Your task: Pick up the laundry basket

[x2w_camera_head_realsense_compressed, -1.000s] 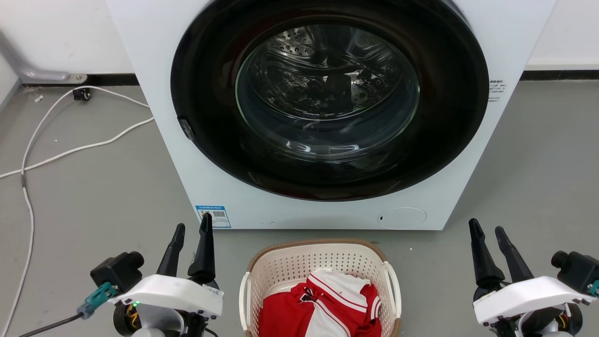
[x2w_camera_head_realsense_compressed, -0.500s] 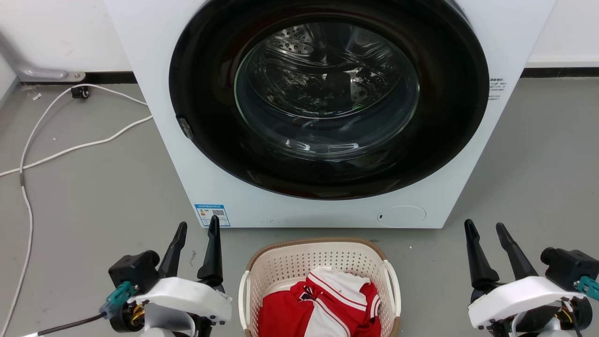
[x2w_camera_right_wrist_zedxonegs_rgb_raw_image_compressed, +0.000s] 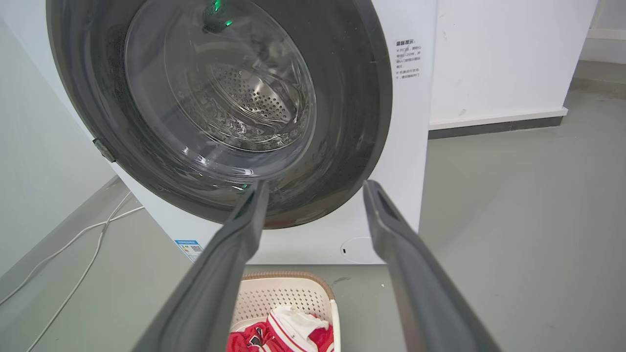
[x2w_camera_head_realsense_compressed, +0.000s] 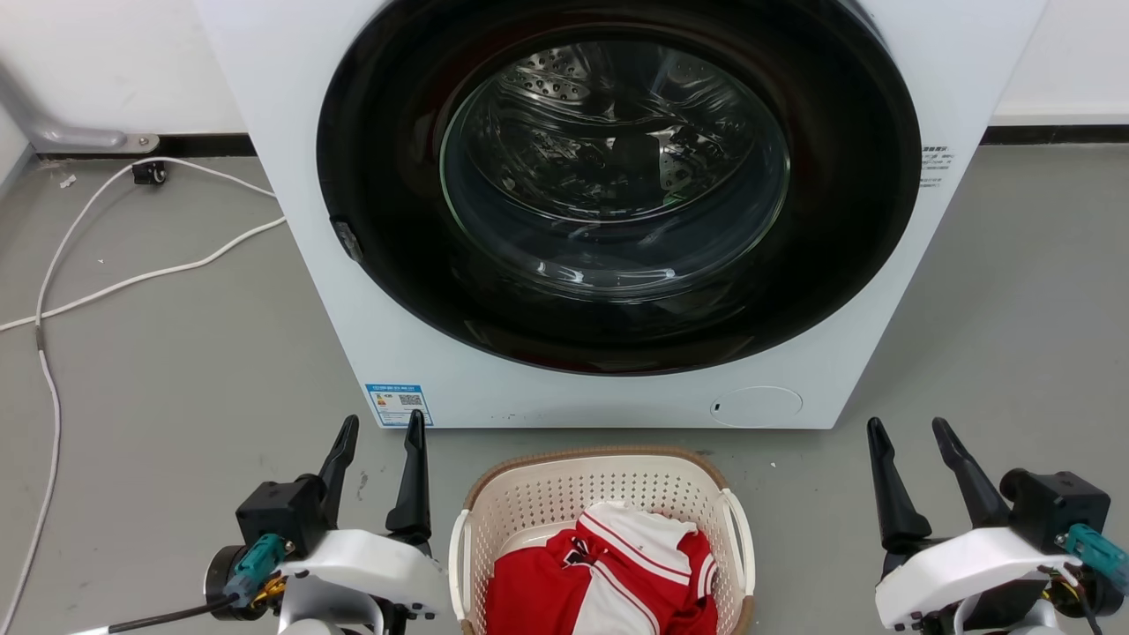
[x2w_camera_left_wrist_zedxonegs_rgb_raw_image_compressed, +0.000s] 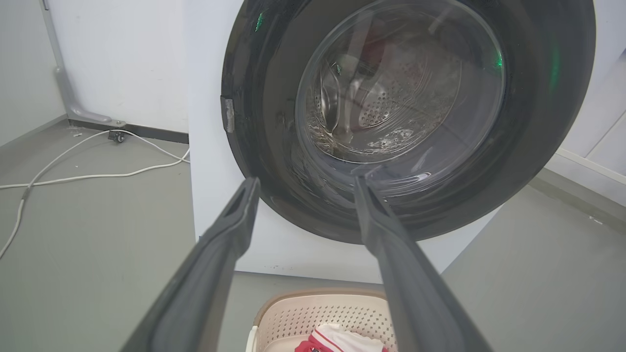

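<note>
The cream perforated laundry basket (x2w_camera_head_realsense_compressed: 564, 498) with a brown rim and white side handles stands on the grey floor in front of the washing machine, holding a red and white garment (x2w_camera_head_realsense_compressed: 609, 573). My left gripper (x2w_camera_head_realsense_compressed: 384, 428) hovers open just left of the basket, apart from its left handle (x2w_camera_head_realsense_compressed: 457, 556). Further off to the basket's right, my right gripper (x2w_camera_head_realsense_compressed: 908, 429) is open too, with nothing between its fingers. The left wrist view shows the basket (x2w_camera_left_wrist_zedxonegs_rgb_raw_image_compressed: 313, 313) at the bottom edge between the fingers; in the right wrist view the basket (x2w_camera_right_wrist_zedxonegs_rgb_raw_image_compressed: 288, 296) lies low, near the left finger.
A white front-loading washing machine (x2w_camera_head_realsense_compressed: 617, 220) with its round dark glass door shut stands right behind the basket. White cables (x2w_camera_head_realsense_compressed: 132, 265) trail over the floor at the left. A wall with a dark skirting runs behind.
My left gripper has shifted right, toward the basket. The right gripper has drifted slightly left. The basket has not moved.
</note>
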